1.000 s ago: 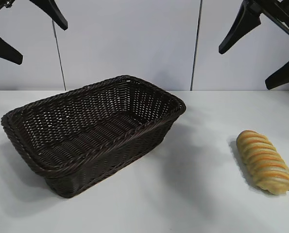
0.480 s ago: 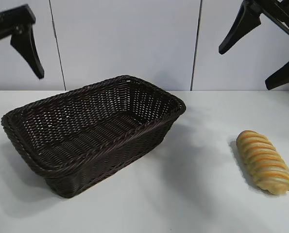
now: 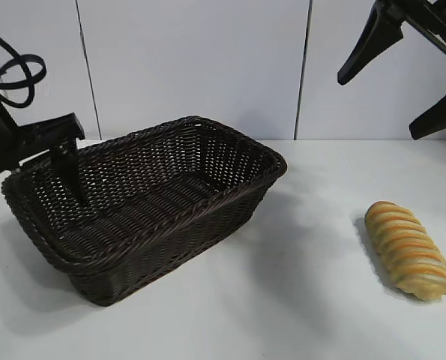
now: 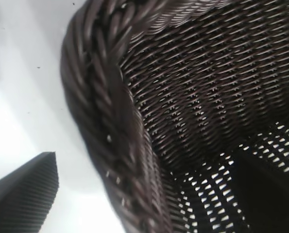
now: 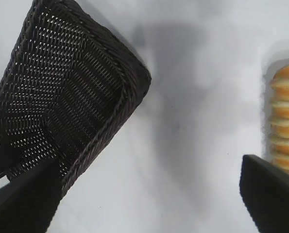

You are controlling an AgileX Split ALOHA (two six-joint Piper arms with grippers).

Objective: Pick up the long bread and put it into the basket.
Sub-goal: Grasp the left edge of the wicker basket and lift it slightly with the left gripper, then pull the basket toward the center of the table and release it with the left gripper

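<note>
We see the left pincer (image 3: 29,196) open, straddling the basket's (image 3: 230,142) nine o'clock rim; the right pincer (image 3: 402,90) open above the long bread (image 3: 408,250) at four o'clock on the counter (image 3: 305,300).

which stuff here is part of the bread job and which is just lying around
Part of the job: long bread, basket, left gripper open astride the basket's left rim, right gripper open, raised at the far right.

Just lying about: only the white table itself.
</note>
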